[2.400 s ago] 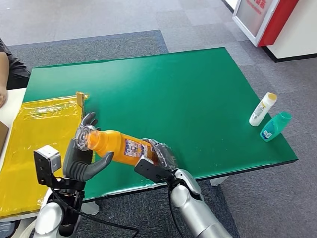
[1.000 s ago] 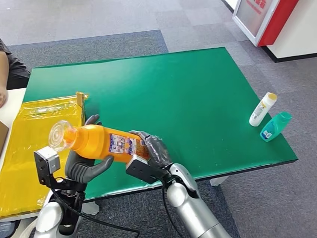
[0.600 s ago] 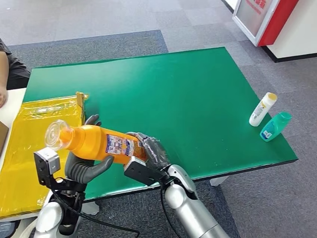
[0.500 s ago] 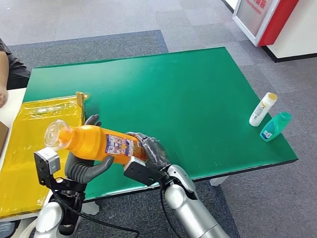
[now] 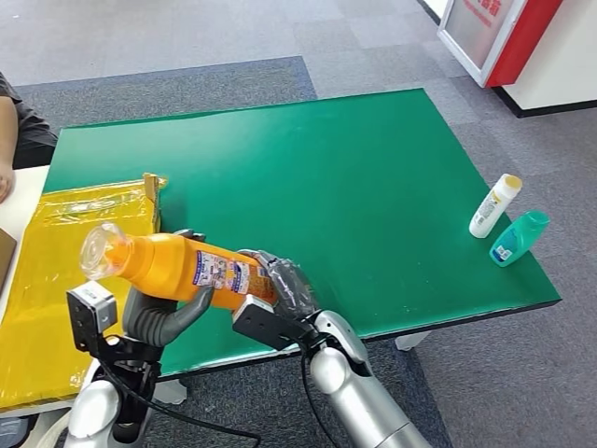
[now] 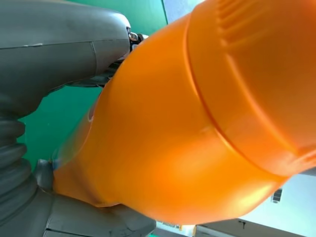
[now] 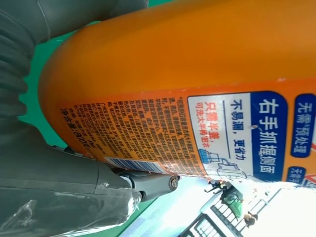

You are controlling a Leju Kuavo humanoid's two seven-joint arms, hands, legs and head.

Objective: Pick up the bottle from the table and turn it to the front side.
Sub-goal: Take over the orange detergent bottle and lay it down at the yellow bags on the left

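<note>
Green surface point(image 5: 366, 177) spreads under the orange bottle point(image 5: 179, 269), lifted and lying sideways near its front edge; right hand point(image 5: 278, 294) fingers clamp the base, left hand point(image 5: 163, 313) fingers cradle the body; roll slowly, with one grip always firm

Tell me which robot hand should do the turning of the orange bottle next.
Probably the right robot hand: it grips the bottle's base end firmly, while the left robot hand cradles the body from beneath as a support.
</note>
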